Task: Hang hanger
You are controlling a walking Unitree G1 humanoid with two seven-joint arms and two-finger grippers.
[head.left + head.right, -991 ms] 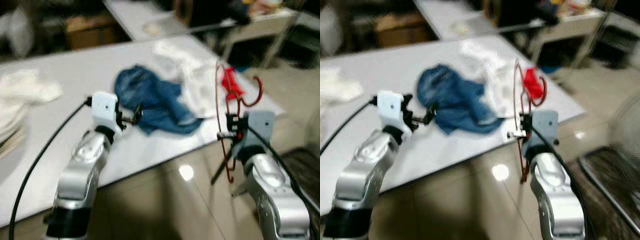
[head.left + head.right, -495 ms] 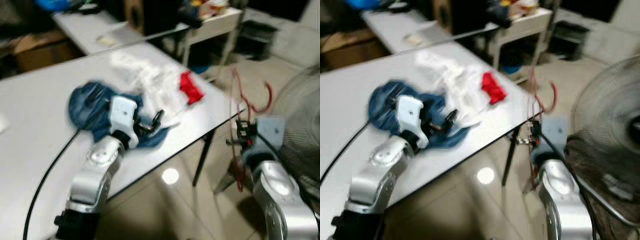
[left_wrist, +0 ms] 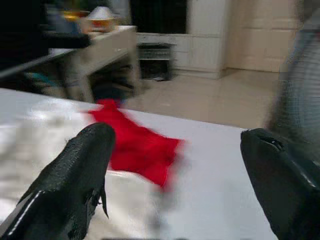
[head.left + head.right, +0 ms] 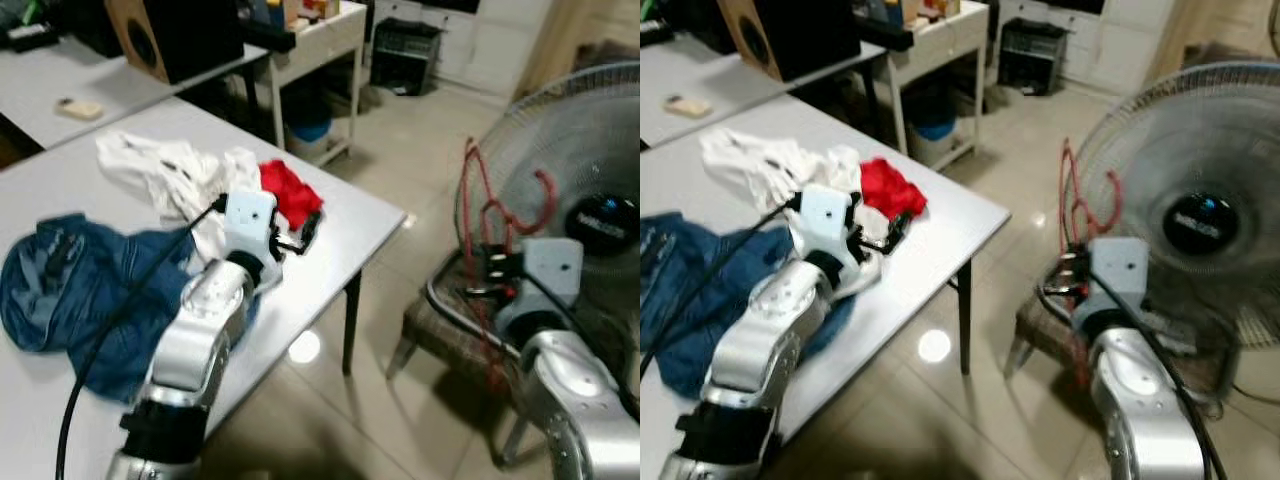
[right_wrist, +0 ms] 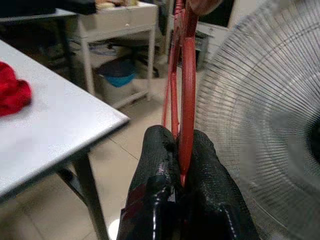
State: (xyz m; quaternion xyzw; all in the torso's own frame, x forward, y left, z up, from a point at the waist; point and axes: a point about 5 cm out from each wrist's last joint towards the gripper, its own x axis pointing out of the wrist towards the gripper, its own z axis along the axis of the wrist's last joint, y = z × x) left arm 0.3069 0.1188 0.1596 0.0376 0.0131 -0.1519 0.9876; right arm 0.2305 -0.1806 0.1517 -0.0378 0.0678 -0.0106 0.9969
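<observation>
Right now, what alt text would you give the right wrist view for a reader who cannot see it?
Two black fingers of the right pincer clamp a thin red hanger that rises upward between them. A large fan's wire grille stands close behind, and a white table corner with a red cloth sits to one side.

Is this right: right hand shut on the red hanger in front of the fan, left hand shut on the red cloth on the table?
Not quite. The left hand is open and holds nothing; the left wrist view shows its fingers spread above the table, with the red cloth lying beyond them. The rest holds: the right hand is shut on the red hanger in front of the fan.
</observation>
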